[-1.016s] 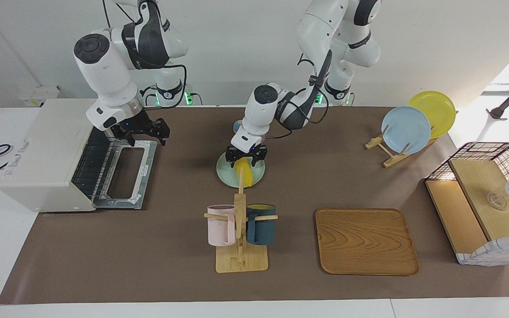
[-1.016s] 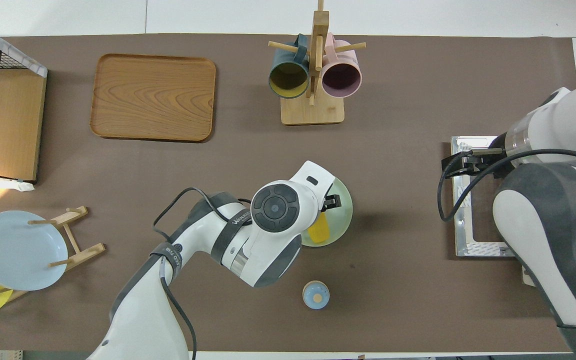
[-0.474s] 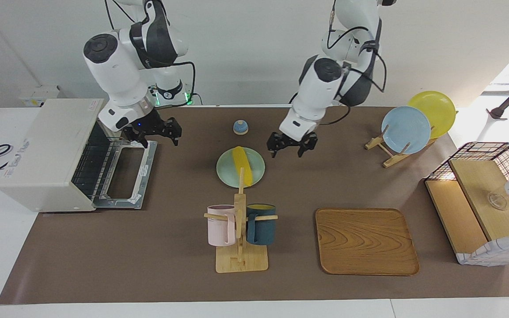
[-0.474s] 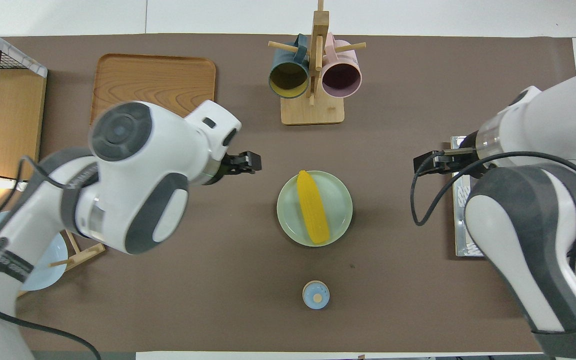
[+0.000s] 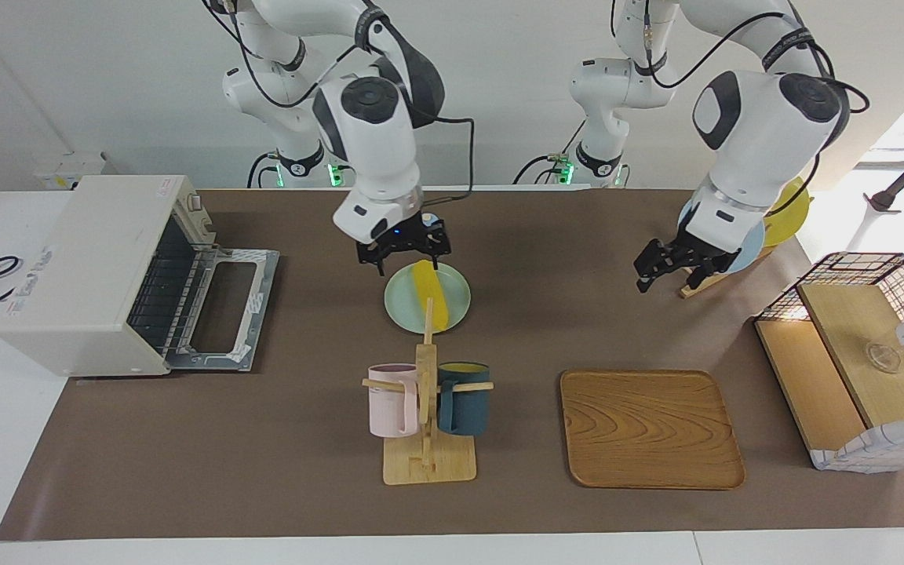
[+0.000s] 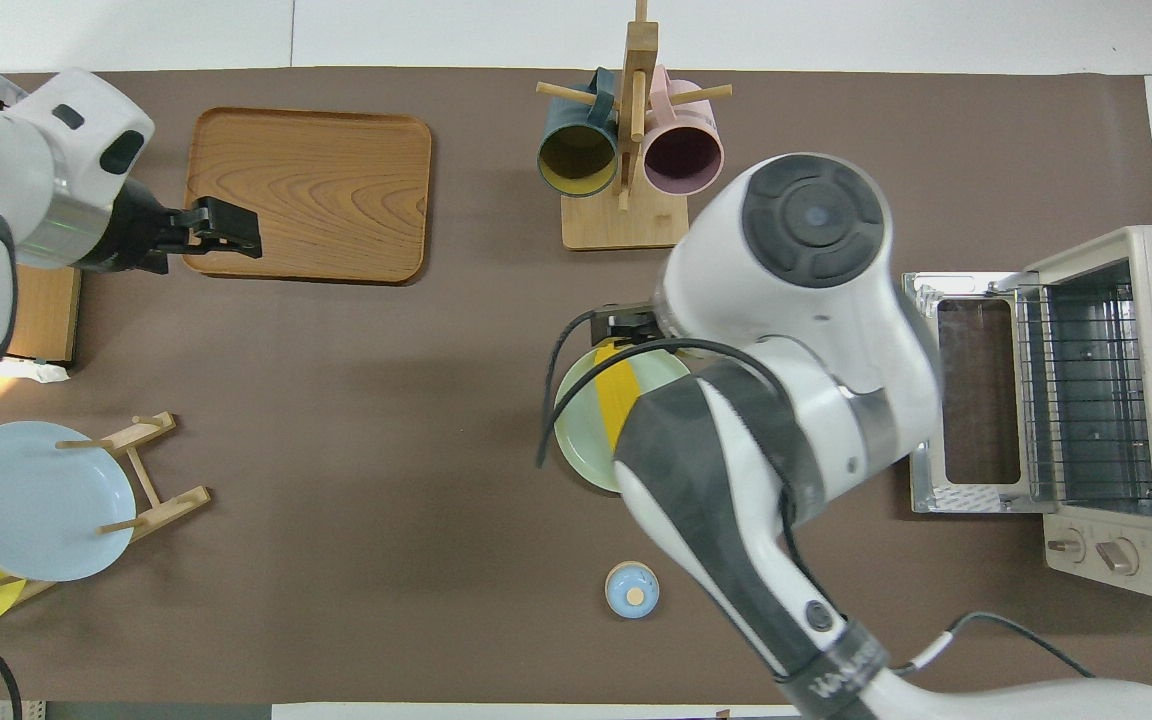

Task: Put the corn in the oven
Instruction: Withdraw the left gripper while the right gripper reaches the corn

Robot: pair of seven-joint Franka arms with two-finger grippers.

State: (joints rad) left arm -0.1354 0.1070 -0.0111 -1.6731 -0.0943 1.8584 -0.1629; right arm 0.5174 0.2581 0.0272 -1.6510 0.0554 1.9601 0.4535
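The yellow corn point(image 5: 422, 282) lies on a pale green plate point(image 5: 399, 304) at mid-table; the overhead view shows the corn point(image 6: 616, 395) partly under my right arm. My right gripper point(image 5: 405, 260) hangs open high above the corn's end nearer the mug rack, holding nothing. The off-white oven point(image 5: 83, 267) stands at the right arm's end of the table, its door point(image 5: 224, 310) folded down flat and the wire rack showing. My left gripper point(image 5: 664, 281) is open, empty and raised; from overhead the left gripper point(image 6: 226, 225) sits over the wooden tray's edge.
A mug rack point(image 5: 427, 392) with a pink and a dark mug stands farther from the robots than the plate. A wooden tray point(image 5: 650, 428), a plate rack point(image 5: 723, 227) and a wire-and-wood shelf point(image 5: 860, 353) fill the left arm's end. A small blue knob point(image 6: 632, 588) lies nearer the robots.
My right gripper has swung from the oven door to over the corn's plate. My left gripper has drawn away from the plate to the wooden tray's edge. The corn has stayed on its plate.
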